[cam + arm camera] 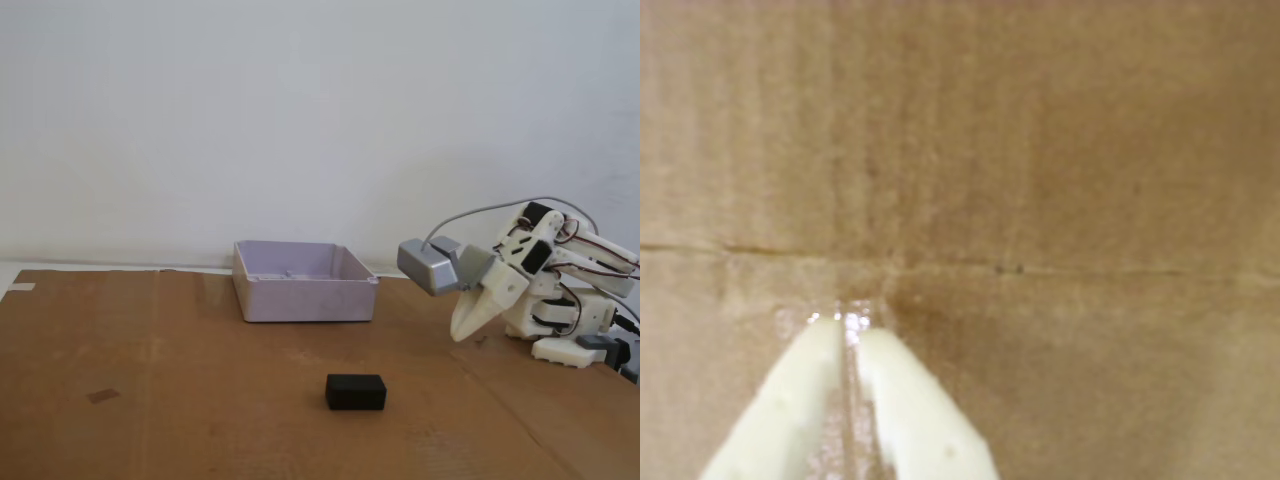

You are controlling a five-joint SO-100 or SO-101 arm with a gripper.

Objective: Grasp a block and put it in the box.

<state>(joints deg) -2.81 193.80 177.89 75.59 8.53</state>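
A small black block [355, 392] lies on the brown cardboard in the fixed view, toward the front and centre. Behind it and slightly left stands the pale lilac-grey box [303, 281], with nothing visible inside. My gripper [462, 333] is at the right, folded low near the arm's base, its cream fingers pointing down at the cardboard. In the wrist view the gripper [846, 325] shows two cream fingers pressed together with nothing between them, just above bare cardboard. Neither block nor box appears in the wrist view.
A silver-grey camera module [431, 265] with a cable rides on the wrist. The white arm base [575, 325] sits at the right edge. A cardboard crease [1040, 270] and a glossy tape strip [845, 400] run under the gripper. A white wall stands behind.
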